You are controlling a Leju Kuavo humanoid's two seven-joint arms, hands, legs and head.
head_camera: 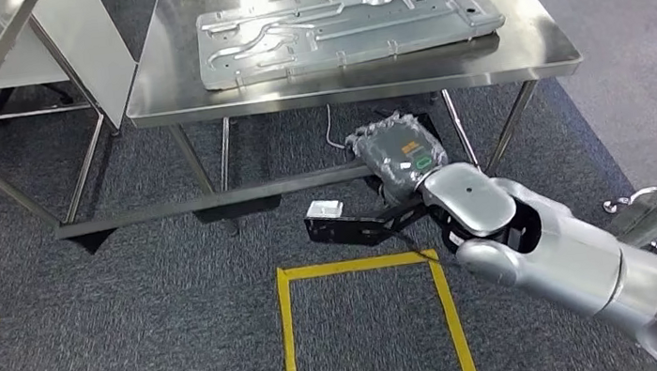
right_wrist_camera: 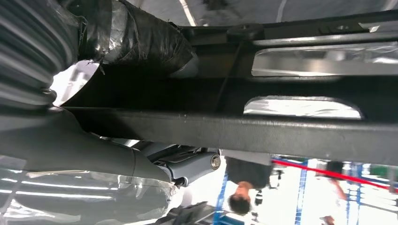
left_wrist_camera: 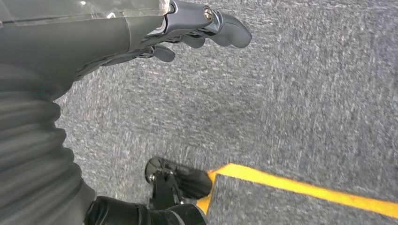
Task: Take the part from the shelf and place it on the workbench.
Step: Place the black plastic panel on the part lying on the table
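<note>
At nine o'clock our left hand (left_wrist_camera: 187, 33) hung over the carpet (left_wrist_camera: 305, 103), fingers loosely curled, holding nothing. At twelve, a metal plate (head_camera: 348, 24) lay on the workbench (head_camera: 526, 52). At center, our right hand (head_camera: 396, 153) gripped the black part (head_camera: 358, 224), low, short of the bench. We judged carrying underway; next, lift and set down.
</note>
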